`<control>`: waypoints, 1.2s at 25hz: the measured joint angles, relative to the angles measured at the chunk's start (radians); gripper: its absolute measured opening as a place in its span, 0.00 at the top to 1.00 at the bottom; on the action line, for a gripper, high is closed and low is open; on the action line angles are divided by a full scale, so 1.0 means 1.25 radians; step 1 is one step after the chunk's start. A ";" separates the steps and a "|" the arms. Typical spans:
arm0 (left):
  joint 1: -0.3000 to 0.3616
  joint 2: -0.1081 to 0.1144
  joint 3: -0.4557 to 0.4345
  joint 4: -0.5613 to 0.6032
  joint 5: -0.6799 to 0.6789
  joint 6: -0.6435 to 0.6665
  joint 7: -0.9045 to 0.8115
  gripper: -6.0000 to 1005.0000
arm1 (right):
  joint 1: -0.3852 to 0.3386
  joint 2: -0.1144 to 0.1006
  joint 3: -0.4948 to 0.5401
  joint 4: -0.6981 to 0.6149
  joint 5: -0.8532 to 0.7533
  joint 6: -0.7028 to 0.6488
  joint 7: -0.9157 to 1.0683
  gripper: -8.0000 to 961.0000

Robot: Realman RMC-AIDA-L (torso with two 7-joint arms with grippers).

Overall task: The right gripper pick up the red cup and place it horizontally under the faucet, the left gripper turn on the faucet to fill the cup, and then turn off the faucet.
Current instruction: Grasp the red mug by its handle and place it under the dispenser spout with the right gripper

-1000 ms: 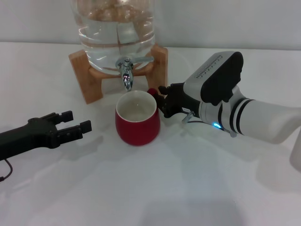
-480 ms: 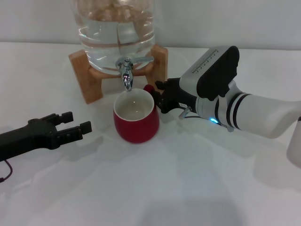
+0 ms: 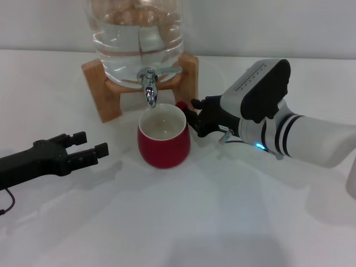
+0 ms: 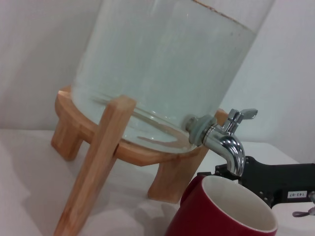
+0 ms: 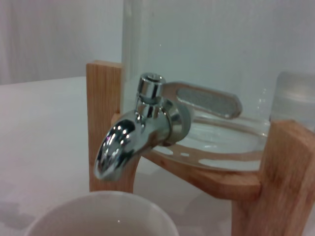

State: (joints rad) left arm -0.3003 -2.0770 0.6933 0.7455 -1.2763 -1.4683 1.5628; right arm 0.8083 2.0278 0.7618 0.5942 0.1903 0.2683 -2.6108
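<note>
Cup placement was what changed in the last second. The red cup (image 3: pixel 164 142) sat in the middle of the head view; half a second before it stood a little more to the left and higher in the frame, and now it had come back slightly to the right and lower. The right gripper (image 3: pixel 196 117) moved with it and stayed at the cup's handle side, on the right of the cup. Its fingers looked clenched on the small red handle, but the contact itself was partly hidden, so you should treat this as likely and not sure.

The spout of the faucet (image 3: pixel 149 83) hung just above the back rim of the cup, and in the left wrist view the faucet (image 4: pixel 224 140) also stood directly over the white inside of the red cup (image 4: pixel 221 211). The cup stood upright on the tabletop (image 3: pixel 183 222), empty as far as you could see.

The left gripper (image 3: pixel 89 146) rested low at the left of the frame, well apart from the faucet, with its fingers spread and holding nothing; it had not moved.

In my judgement, these small shifts were a final alignment under the spout. The placing step seemed almost finished, and the lever of the faucet was not yet touched.
</note>
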 joint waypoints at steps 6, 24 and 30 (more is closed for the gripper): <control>-0.002 0.000 0.000 0.000 0.000 0.001 0.000 0.12 | -0.008 0.000 -0.003 -0.008 0.000 0.030 0.000 0.72; -0.002 0.000 -0.001 0.001 0.005 0.007 -0.003 0.12 | -0.025 -0.001 0.001 0.001 -0.006 0.038 0.001 0.69; 0.001 0.001 -0.004 0.003 0.006 0.008 -0.005 0.12 | -0.028 -0.004 0.002 0.001 -0.006 0.038 0.001 0.69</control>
State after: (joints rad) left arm -0.2988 -2.0761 0.6887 0.7495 -1.2692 -1.4582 1.5571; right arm 0.7732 2.0231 0.7638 0.5953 0.1825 0.3160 -2.6091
